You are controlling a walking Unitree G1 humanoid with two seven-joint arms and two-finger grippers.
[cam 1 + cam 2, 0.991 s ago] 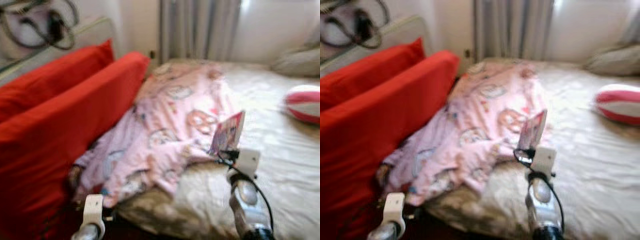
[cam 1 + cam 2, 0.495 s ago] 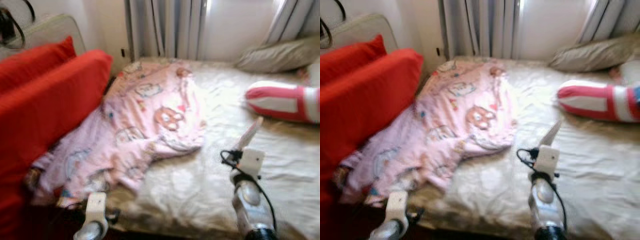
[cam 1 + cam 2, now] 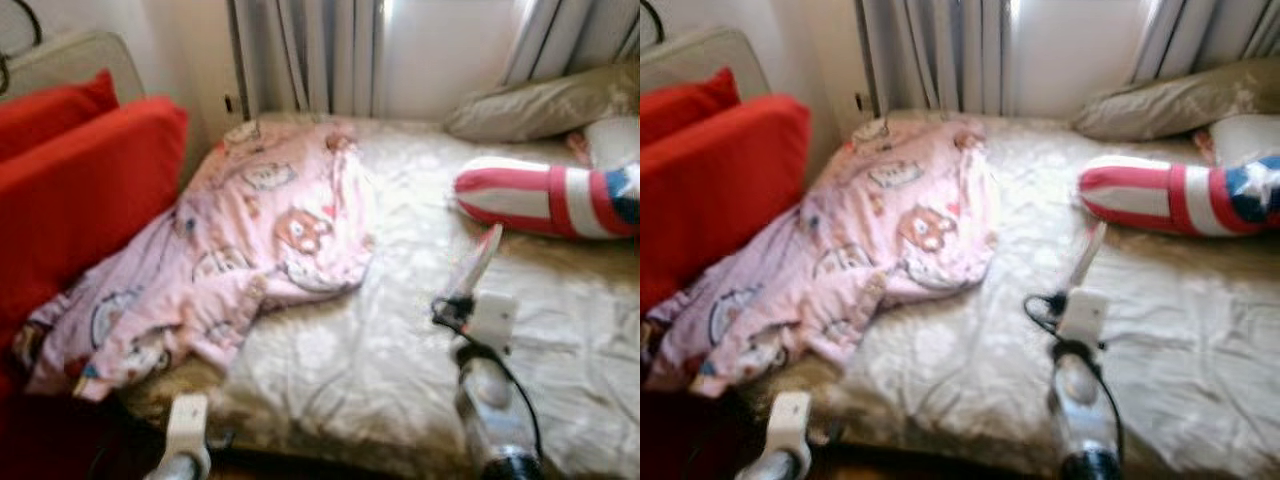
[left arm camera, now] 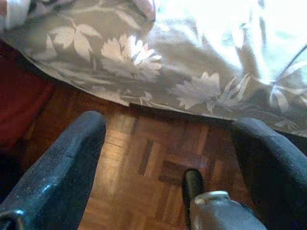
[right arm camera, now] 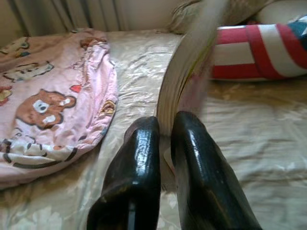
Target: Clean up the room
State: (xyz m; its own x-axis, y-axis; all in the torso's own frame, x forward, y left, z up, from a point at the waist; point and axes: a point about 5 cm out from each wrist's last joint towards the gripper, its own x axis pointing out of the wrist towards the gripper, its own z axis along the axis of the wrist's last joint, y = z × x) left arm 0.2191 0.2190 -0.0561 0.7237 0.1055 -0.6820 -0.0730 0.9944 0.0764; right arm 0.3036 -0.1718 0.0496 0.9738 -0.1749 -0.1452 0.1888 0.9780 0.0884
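Note:
My right gripper (image 5: pixel 163 125) is shut on the lower edge of a thin book (image 5: pixel 186 67), which stands upright and edge-on above the beige flowered bedsheet (image 3: pixel 370 360). From the head, the book (image 3: pixel 474 264) rises from the right wrist over the middle of the bed. A crumpled pink cartoon-print blanket (image 3: pixel 250 240) covers the bed's left side. My left gripper (image 4: pixel 170 123) hangs open and low beside the bed's edge, above a parquet floor (image 4: pixel 148 158), holding nothing.
Red cushions (image 3: pixel 80 190) stand along the left of the bed. A red, white and blue striped pillow (image 3: pixel 540 195) and a grey pillow (image 3: pixel 530 105) lie at the far right. Grey curtains (image 3: pixel 300 55) hang behind the bed.
The camera has swung right, so the red cushions slid toward the left edge and the striped pillow came further into view. The book stays in my right gripper, now seen more edge-on.

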